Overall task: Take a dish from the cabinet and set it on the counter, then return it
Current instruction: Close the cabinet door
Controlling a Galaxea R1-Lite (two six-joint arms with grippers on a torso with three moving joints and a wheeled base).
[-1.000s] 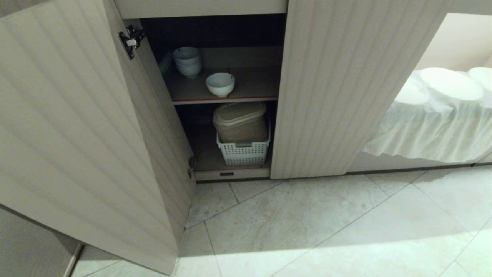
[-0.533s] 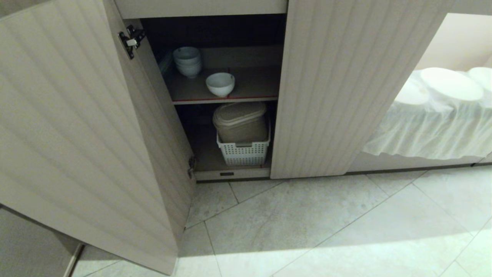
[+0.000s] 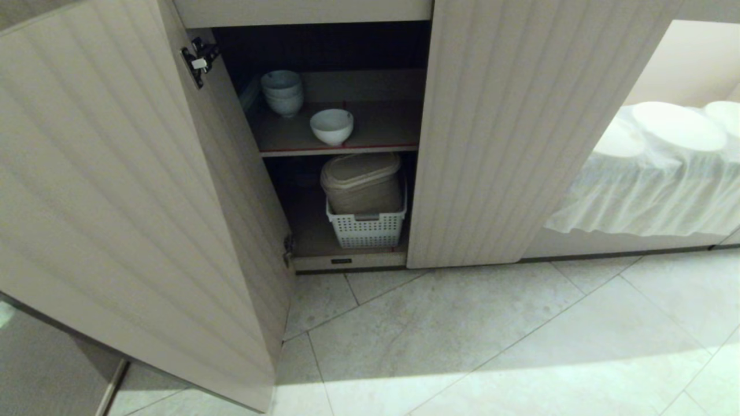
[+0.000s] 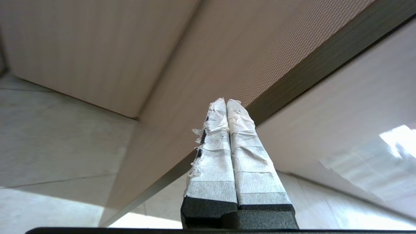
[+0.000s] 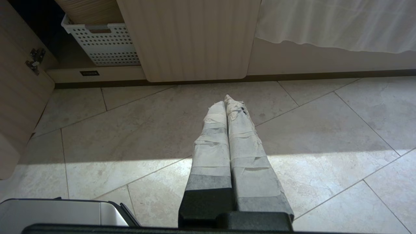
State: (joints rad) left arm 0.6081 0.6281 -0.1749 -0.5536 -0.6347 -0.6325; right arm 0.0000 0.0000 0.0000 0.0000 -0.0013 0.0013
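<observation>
White dish (image 3: 331, 126) on cabinet (image 3: 520, 133) shelf | L gripper (image 4: 226, 101) clamped empty

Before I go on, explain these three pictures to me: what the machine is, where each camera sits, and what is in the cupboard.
This is a wheeled robot with two arms. The wide picture comes from its head, looking down at an open cabinet. On the upper shelf stands a white bowl, with stacked bowls behind it. Below sits a basket holding a lidded tub. The other two pictures come from cameras on the wrists. The left gripper, its taped fingers shut, is close to the open door. The right gripper, also shut, points at the floor. Neither holds anything.
</observation>
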